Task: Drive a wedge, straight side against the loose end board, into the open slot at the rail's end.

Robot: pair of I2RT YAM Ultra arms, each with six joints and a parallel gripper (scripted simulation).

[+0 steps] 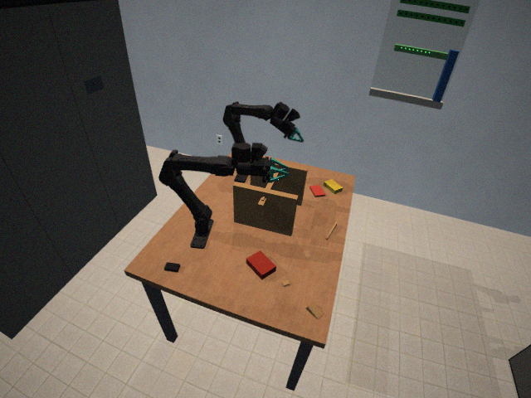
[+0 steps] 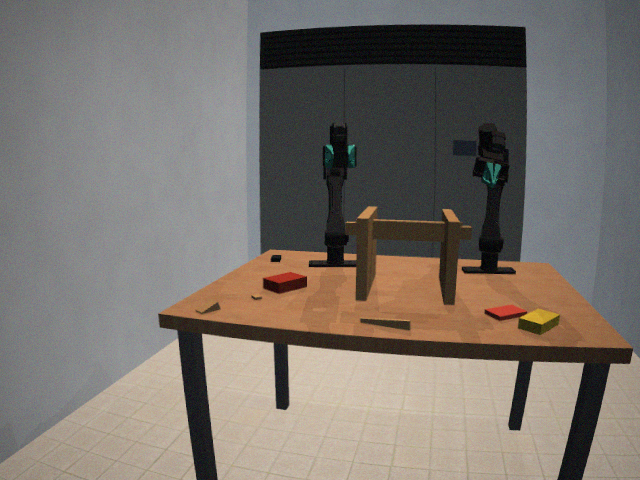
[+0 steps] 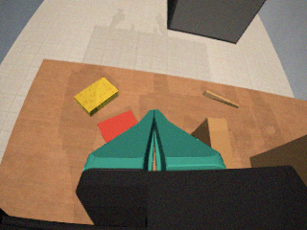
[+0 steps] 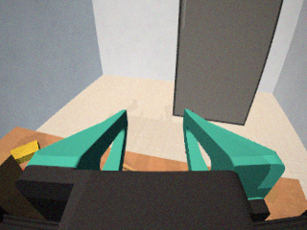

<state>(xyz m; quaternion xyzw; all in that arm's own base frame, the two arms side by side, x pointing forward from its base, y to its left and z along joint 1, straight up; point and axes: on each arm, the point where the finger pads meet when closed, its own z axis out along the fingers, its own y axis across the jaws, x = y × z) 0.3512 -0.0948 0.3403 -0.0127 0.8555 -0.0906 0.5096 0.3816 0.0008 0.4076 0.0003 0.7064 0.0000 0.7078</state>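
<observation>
1. We see a yellow, dark-speckled block (image 1: 333, 186) (image 2: 539, 321) (image 3: 96, 96) (image 4: 25, 151) near one corner of the brown, faintly grained worktop (image 1: 206, 274) (image 2: 320, 320) (image 3: 43, 144) (image 4: 288, 192).
2. We see a black block (image 1: 172, 266) (image 2: 276, 258) near another corner.
3. We see teal fingers (image 1: 296, 135) (image 2: 492, 174).

Slot at far rail end hidden, 1 floor cabinet (image 1: 523, 370) (image 3: 211, 19) (image 4: 223, 62) cut off by picture edges
</observation>
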